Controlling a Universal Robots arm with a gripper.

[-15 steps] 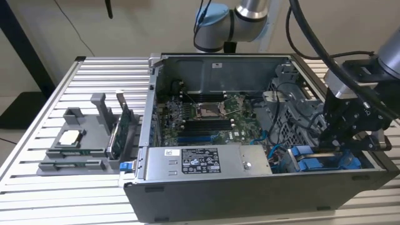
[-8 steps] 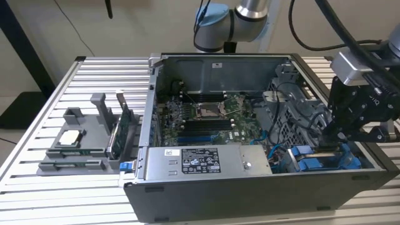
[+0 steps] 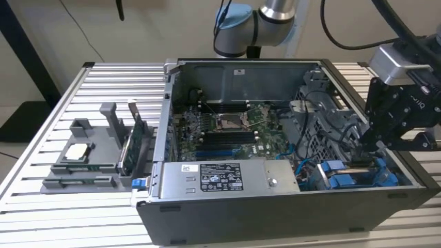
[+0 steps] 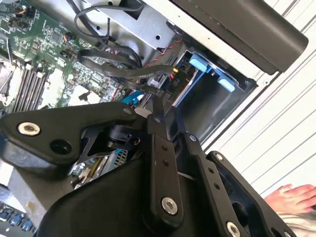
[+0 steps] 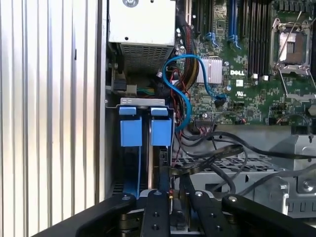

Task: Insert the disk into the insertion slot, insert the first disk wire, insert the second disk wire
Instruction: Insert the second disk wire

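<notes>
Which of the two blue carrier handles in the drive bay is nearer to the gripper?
The handle on the motherboard side, beside the looping blue cable, is nearer the gripper; the other handle sits by the case wall.

Count, exterior view: one open computer case (image 3: 276, 217) on the slatted table (image 3: 41, 217); one power supply (image 3: 227, 178) inside it; one motherboard (image 3: 234, 129); one grey plastic holder (image 3: 90, 155) well apart from the jaws.

First wrist view: two blue carrier tabs (image 5: 131, 131), side by side just ahead of the jaws; one blue cable (image 5: 185, 98); one CPU socket (image 5: 291, 42).

Second wrist view: one person's hand (image 4: 296, 197), behind the jaws.
</notes>
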